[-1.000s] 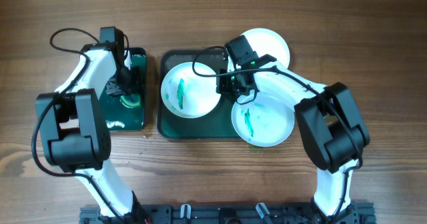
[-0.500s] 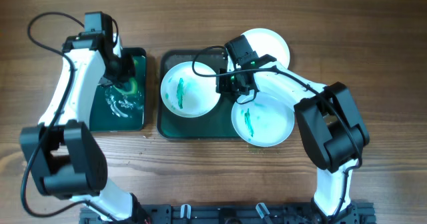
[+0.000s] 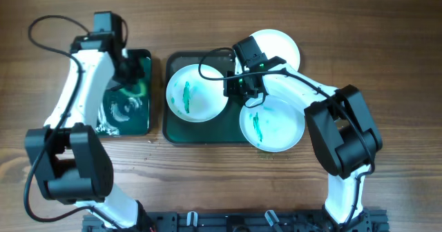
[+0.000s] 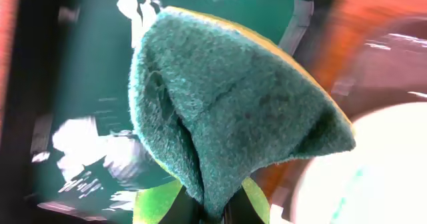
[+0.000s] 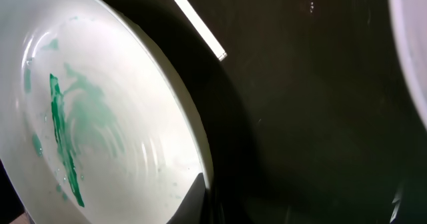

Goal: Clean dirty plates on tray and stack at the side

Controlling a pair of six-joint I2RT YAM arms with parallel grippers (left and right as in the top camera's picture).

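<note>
The dark green tray (image 3: 207, 130) holds a white plate (image 3: 197, 92) with a green streak at its left. A second streaked plate (image 3: 271, 123) overlaps the tray's right edge. A clean white plate (image 3: 277, 47) lies at the back right. My right gripper (image 3: 238, 87) is shut on the right rim of the left plate, which also shows in the right wrist view (image 5: 100, 117). My left gripper (image 3: 131, 80) is shut on a green and yellow sponge (image 4: 233, 111) above the small tray.
A smaller dark green tray (image 3: 114, 125) with wet white smears stands left of the big tray. Both arms' black cables loop over the back of the table. Bare wood table (image 3: 387, 66) lies all round.
My left gripper has lifted the sponge and moved it toward the back of the small tray, leaving wet smears. The right arm and the plates have not moved.
</note>
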